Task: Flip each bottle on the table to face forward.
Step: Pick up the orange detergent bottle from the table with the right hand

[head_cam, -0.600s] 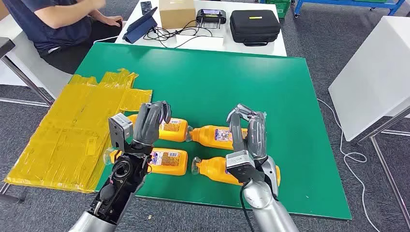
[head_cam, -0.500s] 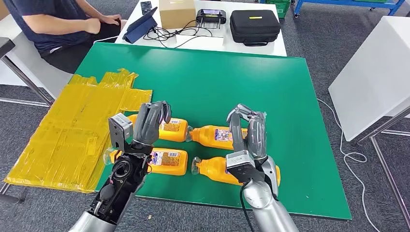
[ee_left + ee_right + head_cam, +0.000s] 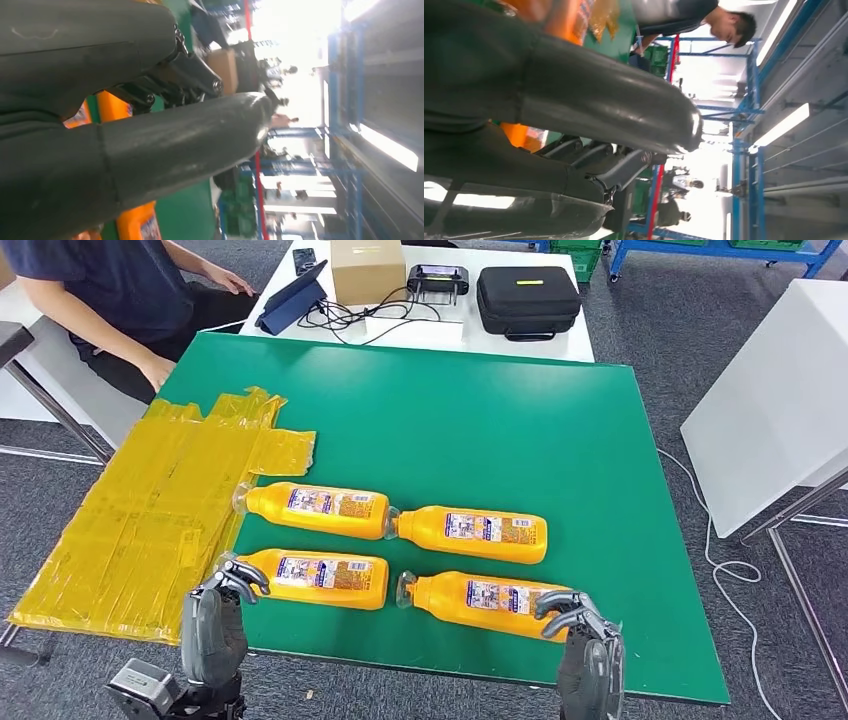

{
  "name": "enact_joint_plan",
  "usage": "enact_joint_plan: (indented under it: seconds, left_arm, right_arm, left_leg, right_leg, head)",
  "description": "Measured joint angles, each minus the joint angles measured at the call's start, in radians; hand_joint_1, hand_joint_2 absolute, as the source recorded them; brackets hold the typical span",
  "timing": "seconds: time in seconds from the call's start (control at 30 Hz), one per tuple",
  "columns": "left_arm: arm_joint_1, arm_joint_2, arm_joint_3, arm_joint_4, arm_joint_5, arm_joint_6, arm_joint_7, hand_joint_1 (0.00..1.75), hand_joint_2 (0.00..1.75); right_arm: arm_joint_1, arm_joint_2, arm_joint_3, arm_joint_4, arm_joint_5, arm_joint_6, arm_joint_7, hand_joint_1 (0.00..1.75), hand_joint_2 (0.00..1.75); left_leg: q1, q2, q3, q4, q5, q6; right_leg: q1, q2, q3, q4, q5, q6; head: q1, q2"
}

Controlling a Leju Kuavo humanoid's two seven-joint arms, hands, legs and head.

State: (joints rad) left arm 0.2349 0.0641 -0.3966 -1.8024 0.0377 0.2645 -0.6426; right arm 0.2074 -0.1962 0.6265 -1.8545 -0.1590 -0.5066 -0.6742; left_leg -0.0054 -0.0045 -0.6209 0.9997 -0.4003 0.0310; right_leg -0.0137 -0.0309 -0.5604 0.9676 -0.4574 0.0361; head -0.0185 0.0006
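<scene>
On the green table [image 3: 560, 430], four orange labelled bottles [image 3: 470, 533] lay sideways in two rows, caps pointing left. Both hands, left [image 3: 215, 625] and right [image 3: 587, 655], hovered empty, fingers curled.

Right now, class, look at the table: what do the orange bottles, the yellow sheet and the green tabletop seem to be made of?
Orange bottles: probably opaque orange plastic, with see-through caps; glossy, with printed labels.
Yellow sheet: likely thin plastic film or tape strips; it is wrinkled, shiny and overlapping.
Green tabletop: flat, matte and even, perhaps a painted board or mat; I cannot tell which.
</scene>
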Motion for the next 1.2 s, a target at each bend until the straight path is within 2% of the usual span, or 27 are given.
enact_joint_plan:
  seconds: [0.17,0.27,0.33,0.4,0.57,0.67,0.83,1.03,1.2]
  left_arm:
    - [0.035,-0.053,0.078,-0.082,-0.005,-0.095,0.038,0.0,0.0]
    - [0.058,-0.084,0.121,-0.111,0.005,-0.132,0.067,0.0,0.0]
    - [0.07,-0.1,0.144,-0.124,0.003,-0.145,0.081,0.0,0.0]
    - [0.079,-0.116,0.167,-0.131,-0.005,-0.155,0.107,0.0,0.0]
    - [0.106,-0.166,0.238,-0.139,-0.009,-0.207,0.16,0.0,0.0]
    - [0.115,-0.187,0.273,-0.142,-0.008,-0.232,0.168,0.0,0.0]
    - [0.118,-0.204,0.299,-0.144,-0.008,-0.243,0.171,0.0,0.0]
    - [0.104,-0.211,0.306,-0.141,-0.006,-0.263,0.188,0.0,0.0]
    - [0.078,-0.21,0.309,-0.126,0.01,-0.28,0.199,0.0,0.0]
  right_arm:
    - [-0.019,0.061,-0.032,-0.001,0.163,0.158,0.077,0.0,0.0]
    - [-0.022,0.099,-0.076,-0.002,0.275,0.212,0.129,0.0,0.0]
    - [-0.022,0.115,-0.102,-0.001,0.321,0.241,0.16,0.0,0.87]
    - [-0.022,0.125,-0.124,0.0,0.39,0.279,0.227,0.0,1.75]
    - [-0.012,0.126,-0.191,0.009,0.768,0.33,0.475,0.0,1.75]
    - [0.017,0.103,-0.246,0.007,0.927,0.335,0.554,0.0,1.75]
    - [0.053,0.061,-0.297,-0.001,0.993,0.332,0.588,0.0,1.75]
    - [0.057,0.021,-0.303,-0.013,1.103,0.38,0.682,0.0,1.75]
    - [0.053,-0.001,-0.303,-0.014,1.125,0.41,0.718,0.0,1.75]
  left_leg:
    - [0.0,0.0,0.001,0.0,0.001,0.0]
    - [0.0,0.0,0.001,0.0,0.001,0.0]
    - [0.0,0.0,0.001,0.0,0.001,0.0]
    - [0.0,0.0,0.001,0.0,0.001,0.0]
    - [0.0,0.0,0.001,0.0,0.001,0.0]
    - [0.0,-0.001,0.001,0.0,0.001,0.0]
    - [0.0,0.0,0.001,0.0,0.001,0.0]
    - [0.0,0.0,0.002,0.0,0.001,0.0]
    - [0.0,0.0,0.002,0.0,0.001,0.0]
  right_leg:
    - [0.0,0.0,0.001,0.0,0.002,-0.002]
    - [0.0,0.0,0.001,0.0,0.001,-0.002]
    - [0.0,0.0,0.001,0.0,0.001,-0.002]
    - [0.0,0.0,0.001,0.0,0.001,-0.002]
    - [0.0,0.0,0.001,0.0,0.001,-0.002]
    - [0.0,-0.001,0.001,0.0,0.001,-0.002]
    - [0.0,0.0,0.001,0.0,0.002,-0.002]
    - [0.0,0.0,0.001,0.0,0.002,-0.002]
    - [0.0,0.0,0.002,0.0,0.002,-0.002]
  head:
    - [0.0,0.0]
    - [0.0,0.0]
    - [0.0,0.0]
    - [0.0,0.0]
    - [0.0,0.0]
    - [0.0,0.0]
    - [0.0,0.0]
    - [0.0,0.0]
    - [0.0,0.0]
